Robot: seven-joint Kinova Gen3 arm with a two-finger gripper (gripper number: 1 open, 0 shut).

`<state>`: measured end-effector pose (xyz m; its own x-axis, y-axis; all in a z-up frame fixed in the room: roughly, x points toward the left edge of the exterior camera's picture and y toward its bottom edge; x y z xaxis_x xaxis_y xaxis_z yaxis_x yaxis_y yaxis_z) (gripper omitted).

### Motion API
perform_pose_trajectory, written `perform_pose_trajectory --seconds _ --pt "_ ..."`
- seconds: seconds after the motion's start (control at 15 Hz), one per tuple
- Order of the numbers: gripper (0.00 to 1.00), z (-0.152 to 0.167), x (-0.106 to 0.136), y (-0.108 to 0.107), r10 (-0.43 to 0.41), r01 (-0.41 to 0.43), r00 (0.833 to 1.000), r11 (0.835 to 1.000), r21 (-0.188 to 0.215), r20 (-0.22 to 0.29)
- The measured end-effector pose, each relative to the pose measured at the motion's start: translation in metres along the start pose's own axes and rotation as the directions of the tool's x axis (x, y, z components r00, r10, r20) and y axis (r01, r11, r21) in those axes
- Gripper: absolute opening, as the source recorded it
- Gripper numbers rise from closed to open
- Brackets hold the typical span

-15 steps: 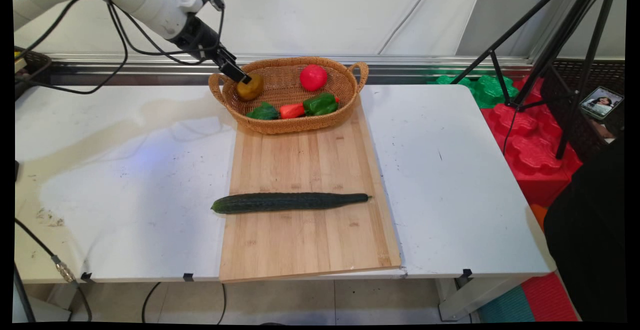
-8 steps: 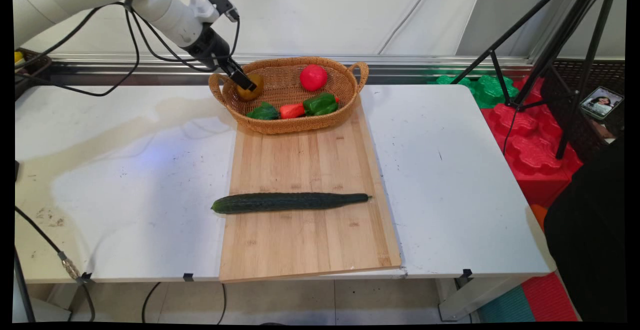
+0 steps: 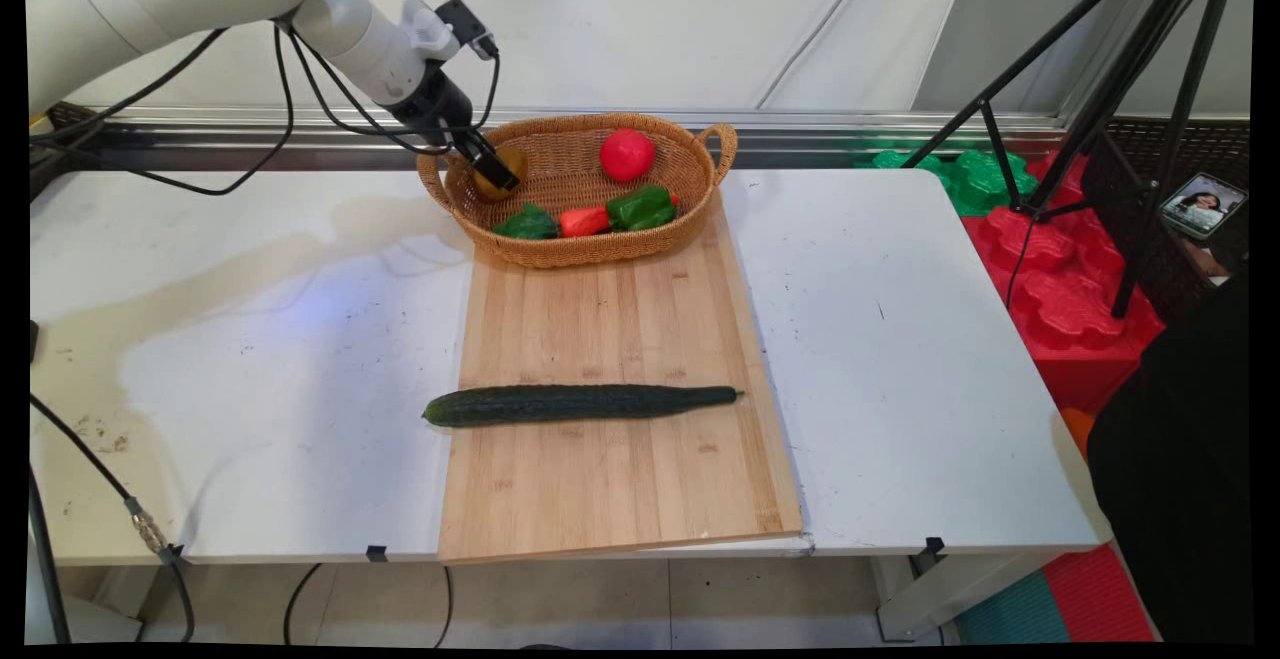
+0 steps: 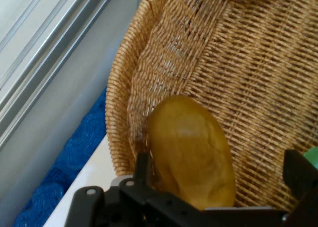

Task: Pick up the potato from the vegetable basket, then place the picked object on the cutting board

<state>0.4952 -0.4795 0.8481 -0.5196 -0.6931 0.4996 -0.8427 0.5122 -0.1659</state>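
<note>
My gripper point(image 3: 497, 174) reaches down into the left end of a wicker basket point(image 3: 590, 257). It stands open around a brownish-yellow potato point(image 3: 516, 161) that lies on the basket floor. In the hand view the potato point(image 4: 191, 157) sits between the two fingers: the left finger point(image 4: 143, 162) is against its side, and the right finger point(image 4: 299, 171) stands a little apart from it. The basket fills most of the background. Also in the basket are a red tomato point(image 3: 627, 154), two green peppers point(image 3: 640, 207) and a red pepper point(image 3: 583, 222).
The basket stands on the far end of a wooden cutting board point(image 3: 620, 319). A long dark cucumber point(image 3: 580, 404) lies across the board's near half. A black tripod point(image 3: 1100, 89) and red foam blocks point(image 3: 1060, 299) stand beyond the table's right edge.
The arm has swung to the right and the gripper has come down over the potato, from its left top to astride it. The potato and the other vegetables have not moved.
</note>
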Motion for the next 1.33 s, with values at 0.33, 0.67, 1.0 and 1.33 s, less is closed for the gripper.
perform_pose_trajectory --seconds 0.33,0.67,1.0,1.33 --pt "1.00 0.010 0.003 0.004 0.012 -0.012 1.000 1.000 0.019 0.015" --pt "1.00 0.019 0.005 0.006 0.027 -0.028 0.999 0.999 0.037 0.027" --pt "0.00 0.024 0.007 0.008 0.040 -0.041 0.999 0.998 0.043 0.031" --pt "0.00 0.028 0.007 0.012 0.052 -0.053 0.998 0.998 0.045 0.032"
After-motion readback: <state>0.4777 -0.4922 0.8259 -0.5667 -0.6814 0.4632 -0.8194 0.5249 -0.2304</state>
